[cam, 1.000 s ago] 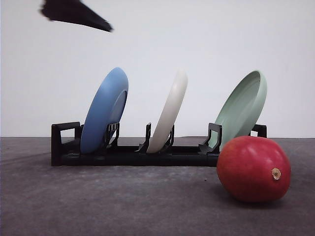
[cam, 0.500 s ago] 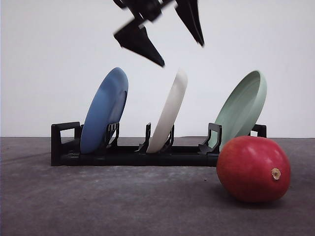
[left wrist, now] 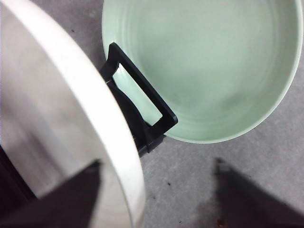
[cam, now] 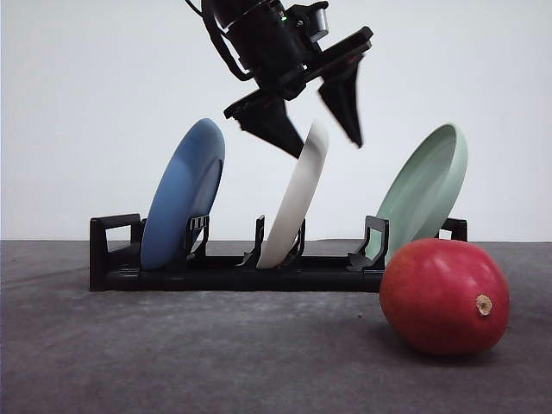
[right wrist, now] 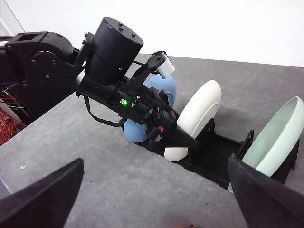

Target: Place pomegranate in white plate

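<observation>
**Pomegranate (cam: 444, 297) waiting on the table while the plate comes first**

Standing upright in the black rack (cam: 233, 267), middle slot, between blue plate (cam: 183, 195) and pale green plate (cam: 424, 191): the white plate (cam: 297, 200). Dropping in fast from above within the last second, now straddling its top rim with jaws closing: left gripper (cam: 316, 121). Looking like a plate grab before any fruit move. Hanging open, well back: right gripper (right wrist: 156, 190).

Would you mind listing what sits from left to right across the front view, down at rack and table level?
Blue plate → white plate → pale green plate → pomegranate. The three plates stand on edge in the black rack; the fruit lies on the table in front of its right end.
</observation>
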